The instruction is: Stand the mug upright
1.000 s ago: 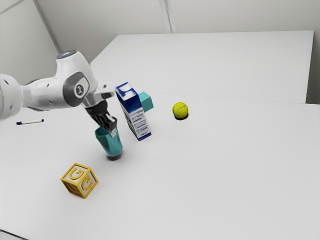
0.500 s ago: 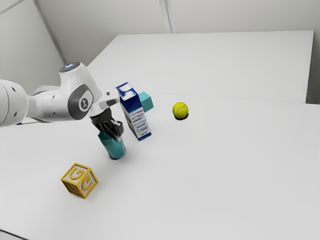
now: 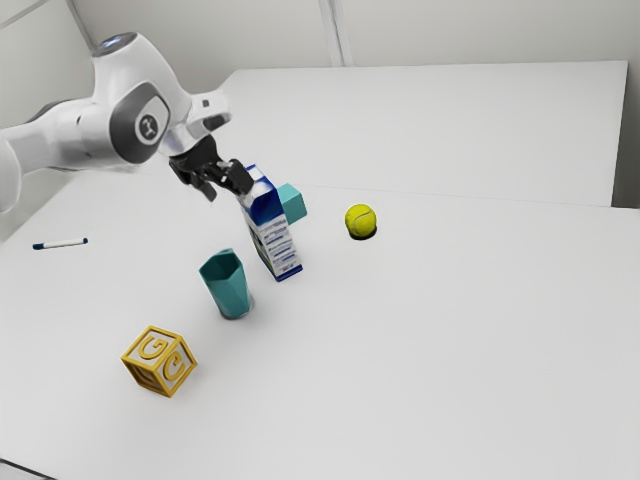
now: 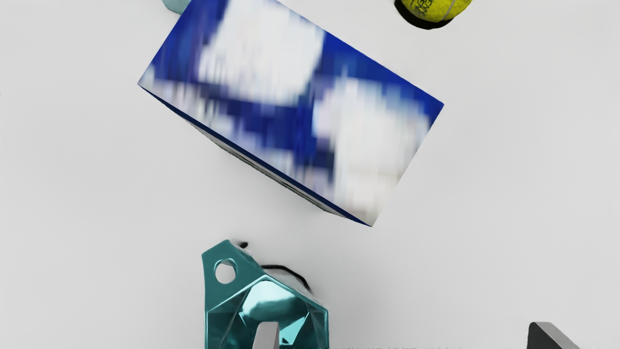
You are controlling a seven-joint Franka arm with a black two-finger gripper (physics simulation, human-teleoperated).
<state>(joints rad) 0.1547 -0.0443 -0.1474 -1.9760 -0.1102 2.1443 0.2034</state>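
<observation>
The teal mug (image 3: pixel 228 285) stood upright on the smooth white bench (image 3: pixel 450 300), mouth up, its body cut in flat, angular facets. The two dark fingers (image 3: pixel 238 177) were above the bench, wide apart and grasping nothing, higher than the mug and on its far side.

Just beyond the mug, to the exterior view's right, stood one tall blue-and-white carton (image 3: pixel 268 222), with one plain teal block (image 3: pixel 292 203) behind it. Farther right lay one fuzzy yellow tennis ball (image 3: pixel 361 221). On the near side, left of the mug, was one letter cube (image 3: pixel 160 360) with raised yellow edges and letters; at the far left lay one slim white pen (image 3: pixel 62 243) with blue ends.

The exterior view gave the carton's printed side; the wrist view gave its oblong top, the mug's glossy inside and a round hole through its flat handle.
</observation>
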